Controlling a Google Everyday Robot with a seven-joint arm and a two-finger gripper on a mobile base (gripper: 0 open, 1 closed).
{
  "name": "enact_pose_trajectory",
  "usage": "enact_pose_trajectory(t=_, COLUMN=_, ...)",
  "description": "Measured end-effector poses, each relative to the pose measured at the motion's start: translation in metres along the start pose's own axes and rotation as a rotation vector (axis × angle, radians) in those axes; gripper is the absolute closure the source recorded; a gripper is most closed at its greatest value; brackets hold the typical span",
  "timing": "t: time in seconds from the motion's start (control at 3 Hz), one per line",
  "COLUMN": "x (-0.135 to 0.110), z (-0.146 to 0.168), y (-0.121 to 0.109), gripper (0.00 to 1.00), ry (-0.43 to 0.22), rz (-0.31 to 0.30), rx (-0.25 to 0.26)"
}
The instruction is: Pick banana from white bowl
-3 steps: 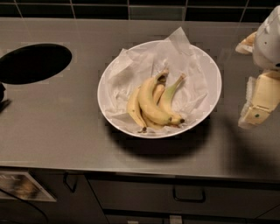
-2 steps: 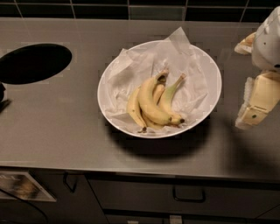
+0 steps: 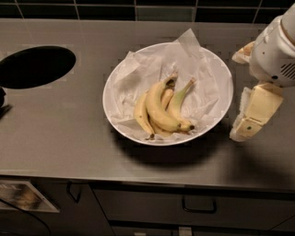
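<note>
Where the paper [image 3: 138, 73] dips in the middle of the white bowl [image 3: 105, 99], the banana [image 3: 176, 107] lies as the right-hand fruit of a small bunch. Its long thin greenish stem points up toward the back edge of the counter [image 3: 64, 133] and its small black tip faces the front edge. It touches a thicker banana [image 3: 158, 108] on its left, whose dark stubby stem also points to the back. A paler, smaller banana [image 3: 140, 114] lies on the far left of the bunch. The crumpled paper lines the whole bowl, and one corner of it sticks up over the rim on the back side.

The bowl sits about midway between the front and back edges of the grey metal counter, a little right of centre. The gripper [image 3: 251, 110] hangs over the counter near the right edge, just beside the bowl's right rim and apart from it, well clear of the bananas. It is open, and it holds nothing that can be seen. A large round dark hole [image 3: 34, 67] is cut in the counter toward the back left corner. Dark tiles [image 3: 152, 11] run along the back edge, and drawer handles [image 3: 199, 206] show below the front edge
</note>
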State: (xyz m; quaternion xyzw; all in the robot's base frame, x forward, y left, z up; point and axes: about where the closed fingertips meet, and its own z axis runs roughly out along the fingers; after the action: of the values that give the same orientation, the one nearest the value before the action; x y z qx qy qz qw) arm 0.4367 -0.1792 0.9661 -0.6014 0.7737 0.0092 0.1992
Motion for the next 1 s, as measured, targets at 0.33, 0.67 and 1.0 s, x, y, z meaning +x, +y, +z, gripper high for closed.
enact_pose_trajectory(t=0.33, x=-0.026, z=0.011, y=0.001, gripper=0.0, ry=-0.063, rz=0.043, rx=-0.029)
enact_pose_trajectory(t=0.67, x=-0.049, z=0.025, y=-0.007, gripper=0.0, ry=-0.175, rz=0.116, rx=-0.011)
enact_pose_trajectory(t=1.0, x=-0.049, z=0.025, y=-0.007, gripper=0.0, ry=-0.175, rz=0.116, rx=-0.011)
